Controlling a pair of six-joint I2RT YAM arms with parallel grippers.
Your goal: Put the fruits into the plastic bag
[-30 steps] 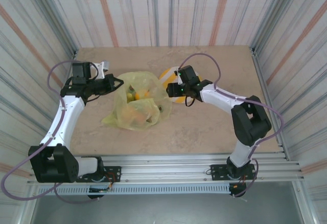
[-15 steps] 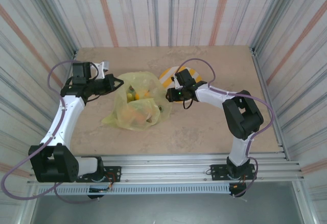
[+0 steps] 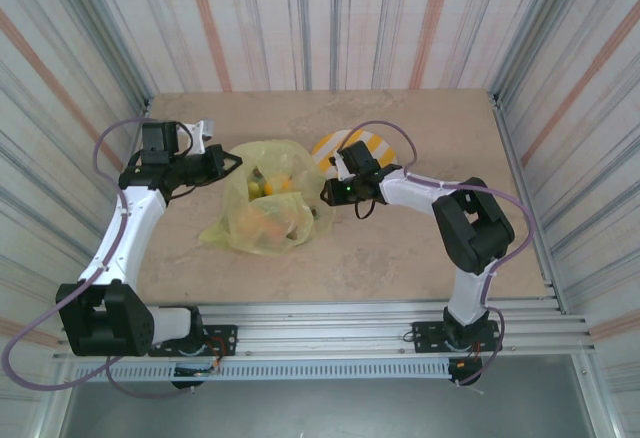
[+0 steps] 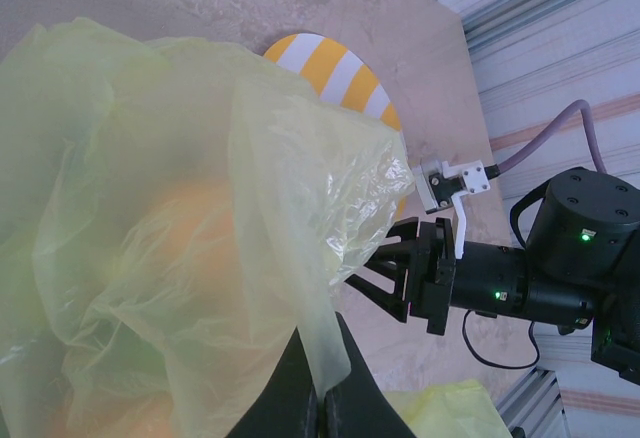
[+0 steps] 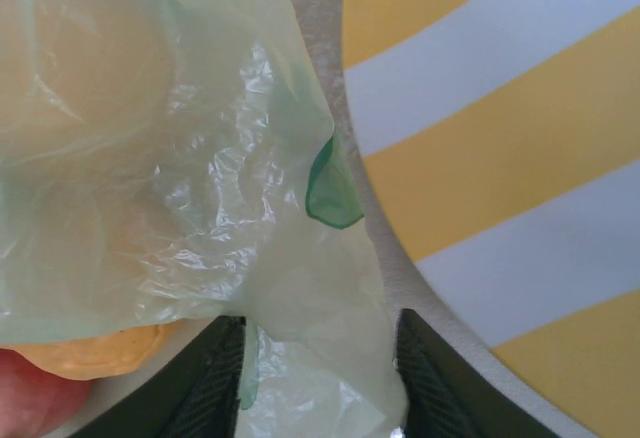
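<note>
The crinkly yellow-green plastic bag (image 3: 265, 208) lies mid-table with orange and green fruits (image 3: 262, 222) showing through its film. My left gripper (image 3: 232, 163) is shut on the bag's upper left rim; in the left wrist view a fold of film (image 4: 325, 358) is pinched between its tips (image 4: 325, 398). My right gripper (image 3: 322, 196) is at the bag's right edge. Its jaws stand apart in the right wrist view (image 5: 320, 378), with a flap of the bag (image 5: 300, 298) lying between the fingers (image 5: 215, 378). An orange fruit (image 5: 90, 353) and a red one (image 5: 20, 398) sit at the lower left there.
A round yellow-and-white striped plate (image 3: 375, 146) lies just behind the right gripper, close beside the bag's edge (image 5: 500, 158). Striped walls close the table on three sides. The aluminium rail (image 3: 330, 323) carrying both arm bases runs along the near edge.
The right gripper has moved down and a little toward the near side, at the bag's right edge, and its jaws have narrowed around the film. The left gripper and bag have stayed put.
</note>
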